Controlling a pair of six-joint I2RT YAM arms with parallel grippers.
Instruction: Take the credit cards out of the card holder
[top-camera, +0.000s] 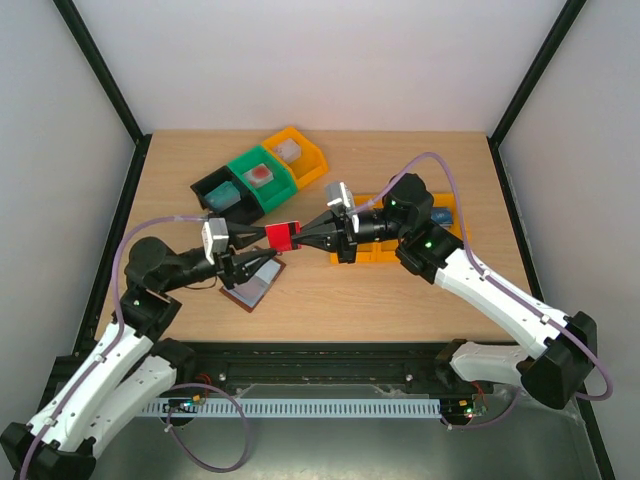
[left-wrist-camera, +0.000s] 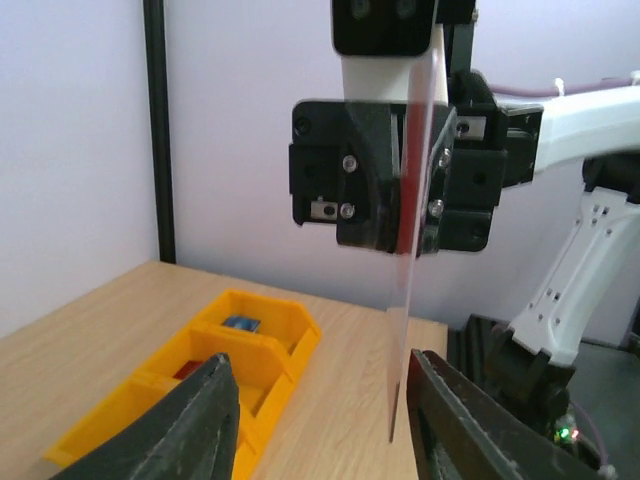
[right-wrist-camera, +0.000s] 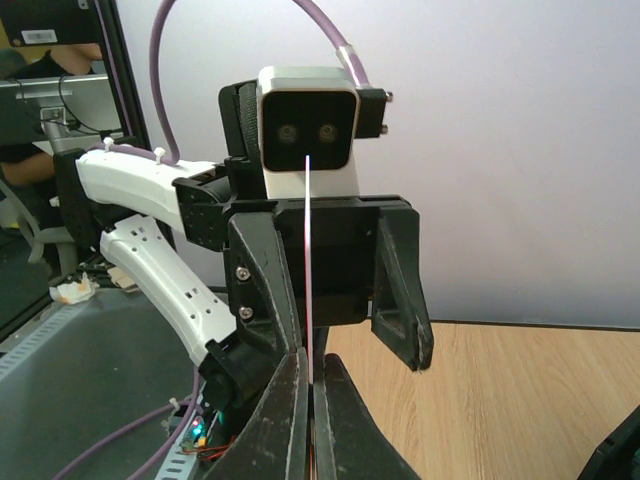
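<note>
A red credit card (top-camera: 282, 236) hangs above the table between the two grippers. My right gripper (top-camera: 301, 238) is shut on its right end. Edge-on in the right wrist view, the card (right-wrist-camera: 308, 260) rises from the closed fingertips of the right gripper (right-wrist-camera: 311, 362). My left gripper (top-camera: 272, 246) faces it, open, with the card's free end between its fingers. In the left wrist view the card (left-wrist-camera: 404, 300) stands just beside the right finger (left-wrist-camera: 450, 420) of the left gripper (left-wrist-camera: 320, 358), with a thin gap showing. The brown card holder (top-camera: 252, 287) lies open on the table below the left gripper.
An orange bin (top-camera: 372, 250) with small items sits under the right arm, also seen in the left wrist view as the orange bin (left-wrist-camera: 230, 350). Black, green and yellow bins (top-camera: 262, 175) stand in a row at the back. Black frame posts border the table.
</note>
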